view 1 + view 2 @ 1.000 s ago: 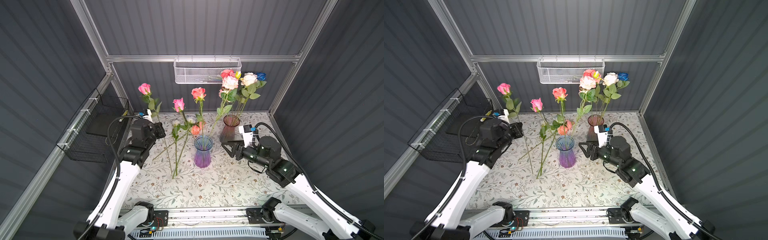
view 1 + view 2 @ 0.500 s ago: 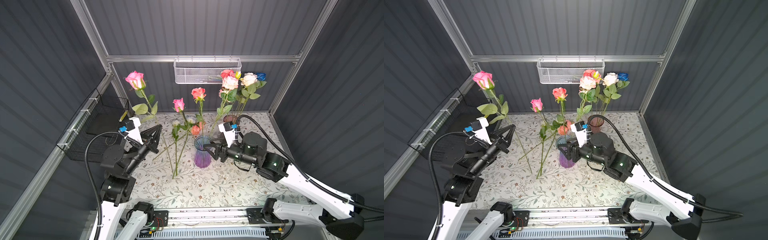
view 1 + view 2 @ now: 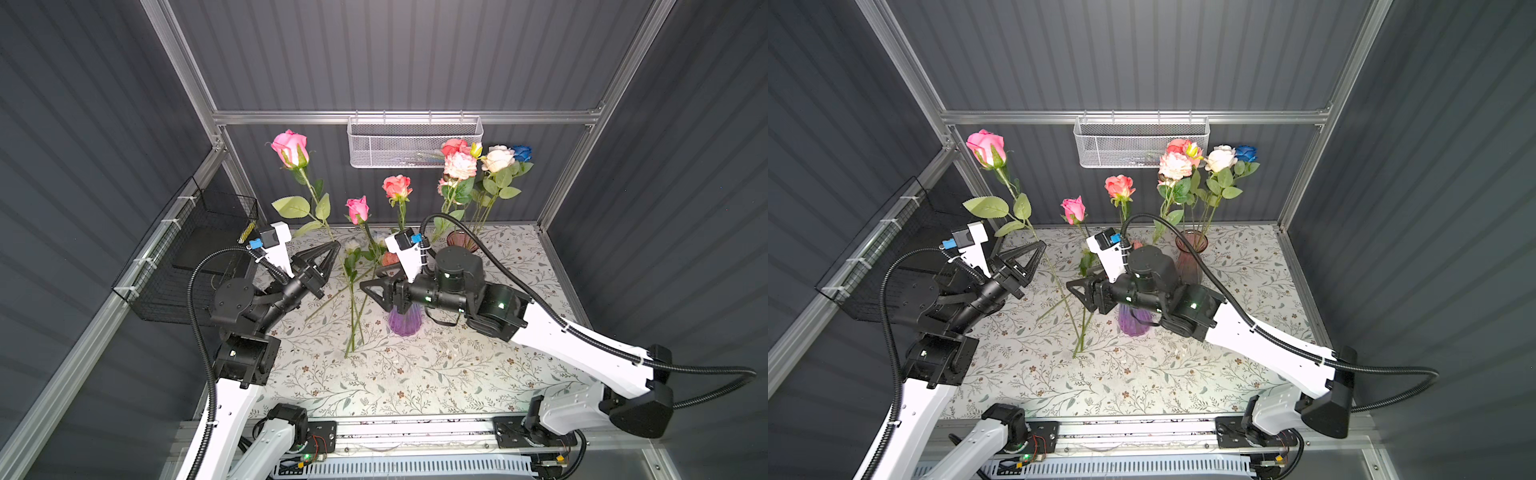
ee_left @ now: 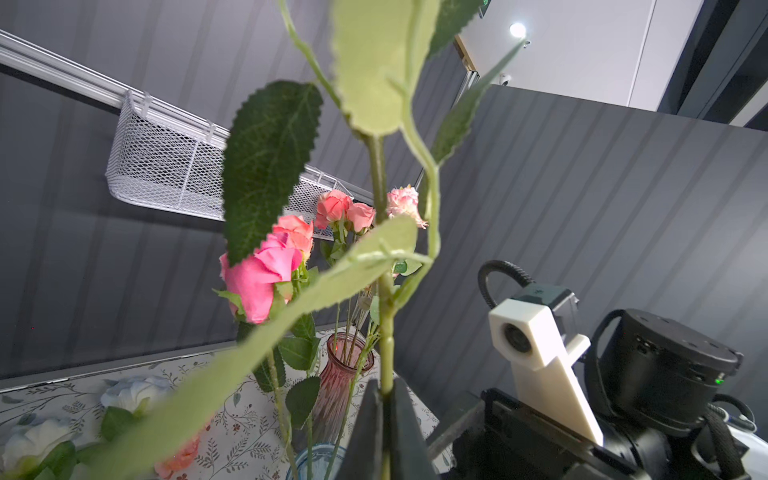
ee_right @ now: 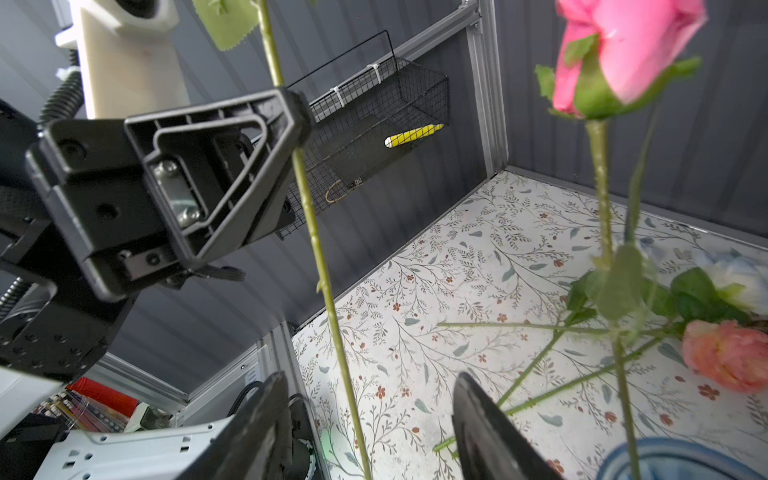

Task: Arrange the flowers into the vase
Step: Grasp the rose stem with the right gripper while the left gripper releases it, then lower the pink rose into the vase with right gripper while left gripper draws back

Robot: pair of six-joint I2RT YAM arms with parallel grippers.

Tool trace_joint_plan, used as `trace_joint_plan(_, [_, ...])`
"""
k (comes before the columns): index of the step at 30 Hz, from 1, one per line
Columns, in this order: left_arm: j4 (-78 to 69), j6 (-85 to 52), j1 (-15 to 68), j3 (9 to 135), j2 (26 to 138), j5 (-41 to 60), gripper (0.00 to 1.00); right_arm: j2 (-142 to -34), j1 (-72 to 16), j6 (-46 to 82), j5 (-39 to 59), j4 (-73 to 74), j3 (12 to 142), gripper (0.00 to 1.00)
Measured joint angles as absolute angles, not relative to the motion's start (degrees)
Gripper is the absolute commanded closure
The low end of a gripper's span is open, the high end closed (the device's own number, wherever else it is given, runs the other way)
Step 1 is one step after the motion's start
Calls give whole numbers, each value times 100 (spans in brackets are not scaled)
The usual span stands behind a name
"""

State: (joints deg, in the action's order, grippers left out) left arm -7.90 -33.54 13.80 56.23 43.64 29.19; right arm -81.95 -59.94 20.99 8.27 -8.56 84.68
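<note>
One pink rose (image 3: pixel 291 148) of the flowers stands upright on the left, head high. Its green stem is pinched between the clenched tips of the left gripper (image 3: pixel 334 246). The right gripper (image 5: pixel 370 399) reaches in from the right with its jaws spread. The lower stem of that rose runs through the gap between them, and whether either jaw touches it cannot be told.

A smaller pink rose (image 3: pixel 357 210) and a coral rose (image 3: pixel 397 187) stand in the purple vase (image 3: pixel 404 324), which is partly hidden under the right gripper. Several loose stems (image 3: pixel 353 324) lie on the mat just left of that vase, their pale heads toward the back. A bunch of roses (image 3: pixel 459 164) fills a reddish glass vase (image 3: pixel 1192 253) at the back right.

The floor is a cream mat (image 3: pixel 415 374) printed with leafy sprigs, boxed in by dark grey ribbed walls (image 3: pixel 415 54) on aluminium posts. A white mesh basket (image 3: pixel 415 143) hangs on the back rail. A black wire basket (image 3: pixel 199 257) on the left wall holds a yellow item (image 5: pixel 413 135).
</note>
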Motion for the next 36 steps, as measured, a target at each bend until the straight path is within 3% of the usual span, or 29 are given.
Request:
trace_joint_plan(5, [-875,-3417,1380,5450,4364,2954,100,-8790,-5994,2097,1114,-930,8952,44])
trace_joint_plan(12, [-958,-3538,1380,5339,4351,3006,100,-9166,-5994,2082,1245,-1087,9181,82])
trace_joint_plan(17, [-941,-3540,1380,5317,4327,2985,98,-9260,-6055,2047,1352,-1160,9297,92])
trace_joint_plan(19, [-897,-3538,1378,5317,4324,2985,88,-9258,-6099,2021,1347,-1155,9297,95])
trace_joint_plan(22, [-869,-3516,1380,5317,4320,2963,25,-9258,-6121,1999,1251,-1160,9297,95])
trace_joint_plan(24, [-812,-3483,1380,5321,4292,2941,1,-9258,-6123,1986,1177,-1160,9295,95])
trace_joint_plan(36, [543,-2410,1380,6110,3234,1636,1,-8678,-6128,1461,386,-1208,9155,94])
